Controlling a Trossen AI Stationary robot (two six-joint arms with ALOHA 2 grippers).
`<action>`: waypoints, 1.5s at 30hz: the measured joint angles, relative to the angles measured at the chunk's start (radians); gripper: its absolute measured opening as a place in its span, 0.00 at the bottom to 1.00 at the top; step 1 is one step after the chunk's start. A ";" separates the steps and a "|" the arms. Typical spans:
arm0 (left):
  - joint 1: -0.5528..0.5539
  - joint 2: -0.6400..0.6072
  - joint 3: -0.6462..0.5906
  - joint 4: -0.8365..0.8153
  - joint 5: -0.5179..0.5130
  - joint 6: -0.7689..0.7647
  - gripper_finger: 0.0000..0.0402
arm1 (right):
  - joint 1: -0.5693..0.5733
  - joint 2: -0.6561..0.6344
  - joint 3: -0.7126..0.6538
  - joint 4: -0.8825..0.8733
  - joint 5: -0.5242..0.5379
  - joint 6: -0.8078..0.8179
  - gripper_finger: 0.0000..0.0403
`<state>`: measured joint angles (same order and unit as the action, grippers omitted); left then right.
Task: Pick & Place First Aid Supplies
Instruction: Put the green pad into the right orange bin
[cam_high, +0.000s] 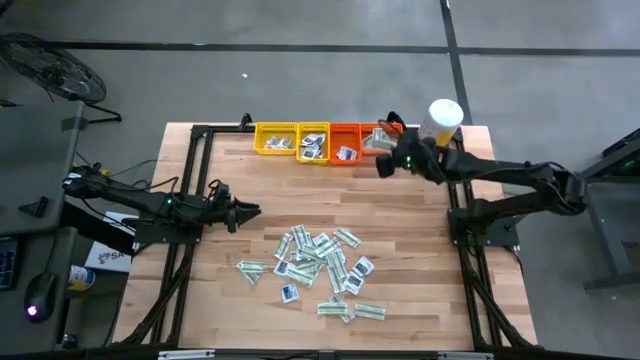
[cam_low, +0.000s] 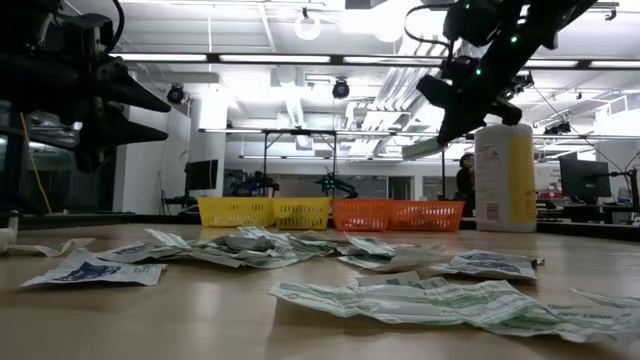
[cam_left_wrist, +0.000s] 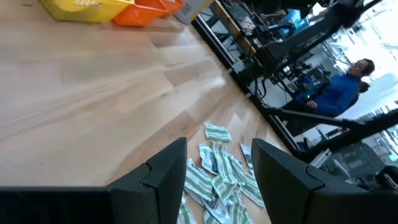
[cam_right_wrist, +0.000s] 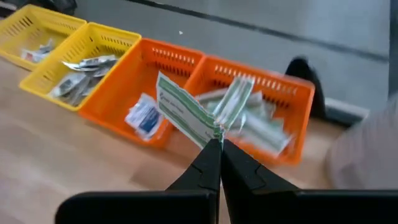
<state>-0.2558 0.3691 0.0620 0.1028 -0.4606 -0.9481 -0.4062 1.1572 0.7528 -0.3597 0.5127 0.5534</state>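
Note:
Several white-and-green strip packets and white squares with blue centres lie flat in a loose pile (cam_high: 315, 262) on the wooden table; the pile also shows in the low view (cam_low: 250, 245). My right gripper (cam_right_wrist: 219, 144) is shut on one white-and-green strip packet (cam_right_wrist: 185, 114) above the table, just in front of the rightmost orange tray (cam_right_wrist: 283, 99). It also shows in the high view (cam_high: 384, 165). My left gripper (cam_high: 250, 211) is open and empty, above the table left of the pile, with its fingers (cam_left_wrist: 165, 171) apart. My right gripper pinches the strip packet by its folded middle between the tips of its two fingers. The rest of the packet sticks out beyond the fingertips, tilted and lifted clear of the table and the trays (cam_low: 420, 150).
Two yellow trays (cam_high: 275, 138) (cam_high: 313, 141) and two orange trays (cam_high: 346, 142) (cam_high: 372, 140) stand in a row at the far edge, each with packets inside. A tall white-and-yellow canister (cam_high: 443, 118) stands right of them. A person (cam_left_wrist: 339, 90) is beyond the table.

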 joint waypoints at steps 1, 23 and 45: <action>0.000 0.000 0.000 0.000 -0.003 -0.001 0.44 | -0.027 0.002 0.000 0.019 -0.021 -0.051 0.00; 0.000 0.000 0.000 0.000 -0.083 -0.061 0.44 | -0.343 0.356 0.000 0.352 -0.371 -0.249 0.01; 0.000 0.000 0.000 -0.009 -0.084 -0.077 0.44 | -0.386 0.262 0.000 0.348 -0.388 -0.240 0.34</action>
<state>-0.2558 0.3691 0.0620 0.0943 -0.5442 -1.0252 -0.7921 1.4193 0.7528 -0.0121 0.1249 0.3134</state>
